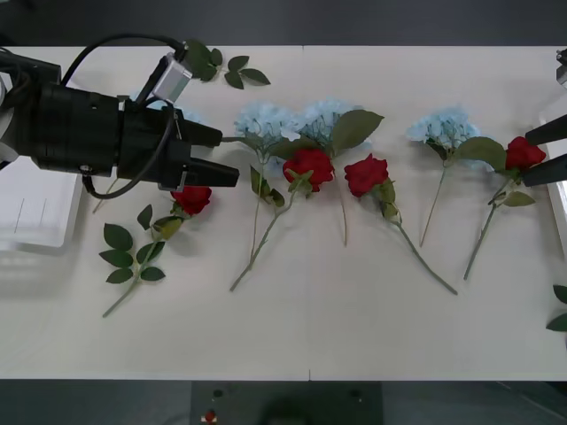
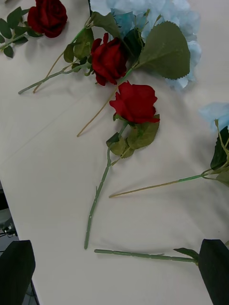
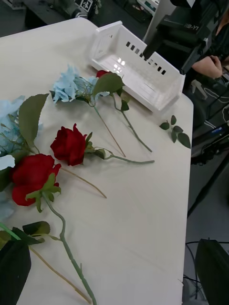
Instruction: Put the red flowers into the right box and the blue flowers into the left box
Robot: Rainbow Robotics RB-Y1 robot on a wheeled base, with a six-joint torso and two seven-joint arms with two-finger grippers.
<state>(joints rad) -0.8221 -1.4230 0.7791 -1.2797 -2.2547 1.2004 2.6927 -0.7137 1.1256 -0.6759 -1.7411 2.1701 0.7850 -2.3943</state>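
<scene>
Red flowers lie in a row across the white table: one [image 1: 191, 198] at the left, two [image 1: 309, 166] [image 1: 367, 173] in the middle, one [image 1: 524, 152] at the far right. Blue flowers [image 1: 266, 120] [image 1: 329, 115] [image 1: 443, 127] lie just behind them. My left gripper [image 1: 226, 157] hangs open just above and behind the leftmost rose. My right gripper [image 1: 528, 158] is open with the rightmost rose between its fingers, and that rose's stem [image 2: 143, 256] runs between them. The left box [image 1: 31, 212] sits under my left arm. The right box [image 3: 138, 66] stands at the table's right end.
Loose green leaf sprigs lie at the back left [image 1: 223, 67] and the right edge [image 1: 560, 312]. The front strip of the table [image 1: 337, 328] is bare. My bulky left arm [image 1: 80, 133] covers the table's left rear part.
</scene>
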